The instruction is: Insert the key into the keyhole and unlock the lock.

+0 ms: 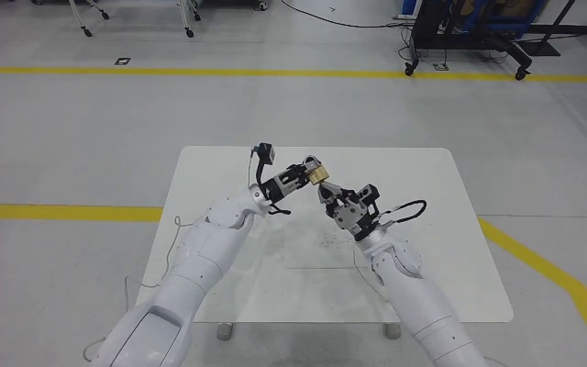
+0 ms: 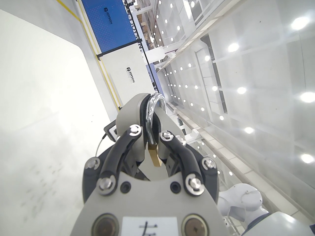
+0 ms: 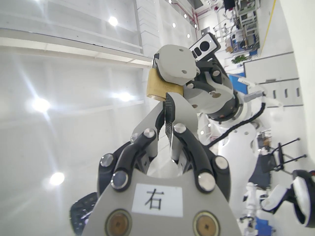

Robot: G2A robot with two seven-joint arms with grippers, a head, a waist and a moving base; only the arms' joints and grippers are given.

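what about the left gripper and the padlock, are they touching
Touching. The left wrist view shows the left gripper shut on the padlock, with the silver shackle pinched between its fingers.

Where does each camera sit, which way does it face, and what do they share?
Top view: above the arms, looking down at the table; both arms meet over it at the lock.
Left wrist view: on the left wrist, looking along the left gripper, jaws shut on the lock, towards the ceiling.
Right wrist view: on the right wrist, looking up along the right gripper at the lock and the left gripper.
Shared: all three show the lock.
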